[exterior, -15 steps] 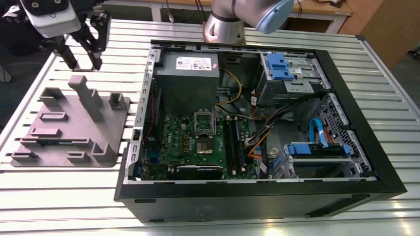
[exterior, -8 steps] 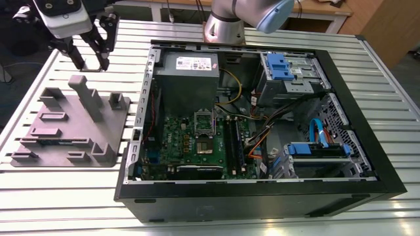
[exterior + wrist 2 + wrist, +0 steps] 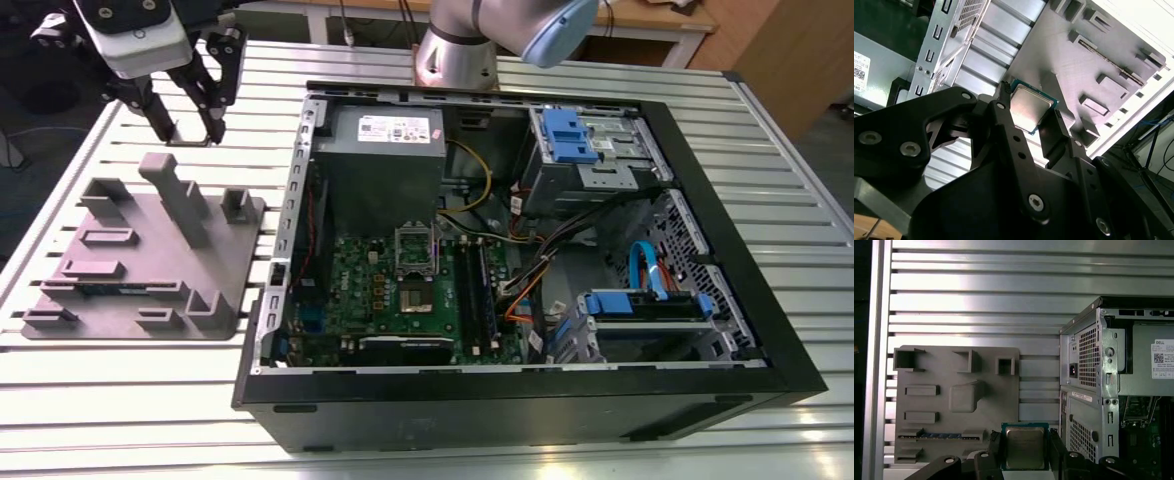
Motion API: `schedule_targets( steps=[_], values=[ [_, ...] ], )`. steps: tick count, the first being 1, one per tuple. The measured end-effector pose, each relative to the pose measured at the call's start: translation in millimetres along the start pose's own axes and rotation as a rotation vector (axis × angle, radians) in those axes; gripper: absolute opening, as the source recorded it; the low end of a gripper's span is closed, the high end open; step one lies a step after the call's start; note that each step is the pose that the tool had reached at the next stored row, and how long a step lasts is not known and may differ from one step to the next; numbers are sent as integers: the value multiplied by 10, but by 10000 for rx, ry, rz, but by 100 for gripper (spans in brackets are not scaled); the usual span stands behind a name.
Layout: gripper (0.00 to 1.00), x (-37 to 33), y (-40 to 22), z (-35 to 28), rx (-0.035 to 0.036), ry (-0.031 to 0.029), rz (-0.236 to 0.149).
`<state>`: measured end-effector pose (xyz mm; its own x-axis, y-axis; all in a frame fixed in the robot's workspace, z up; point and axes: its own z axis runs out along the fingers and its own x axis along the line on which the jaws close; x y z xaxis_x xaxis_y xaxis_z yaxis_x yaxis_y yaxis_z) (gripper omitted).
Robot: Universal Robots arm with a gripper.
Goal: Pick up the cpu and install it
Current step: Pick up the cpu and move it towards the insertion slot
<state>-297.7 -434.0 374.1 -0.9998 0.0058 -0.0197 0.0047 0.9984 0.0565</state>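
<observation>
The cpu [image 3: 1025, 445], a small square chip with a silvery-beige top and a teal rim, sits between my two black fingers in both wrist views [image 3: 1030, 106]. My gripper [image 3: 1025, 449] is shut on it by two opposite edges. In the exterior view my gripper [image 3: 187, 125] hangs above the table at the far left, just beyond the far end of the grey plastic tray [image 3: 147, 250]. The silver socket frame [image 3: 416, 250] lies on the green motherboard inside the open computer case [image 3: 747, 300], well off to the exterior view's right of my gripper.
The grey tray [image 3: 929, 370] has raised blocks and pockets. Long black memory sticks [image 3: 474, 290] stand beside the socket. A grey power supply [image 3: 387, 150], blue drive brackets [image 3: 567, 135] and loose cables fill the case. The arm's base [image 3: 461, 50] stands behind the case.
</observation>
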Motion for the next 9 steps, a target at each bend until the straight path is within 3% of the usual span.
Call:
schedule_targets(
  steps=[9],
  values=[
    [47, -24, 0, 1, -1, 1, 0]
  ],
)
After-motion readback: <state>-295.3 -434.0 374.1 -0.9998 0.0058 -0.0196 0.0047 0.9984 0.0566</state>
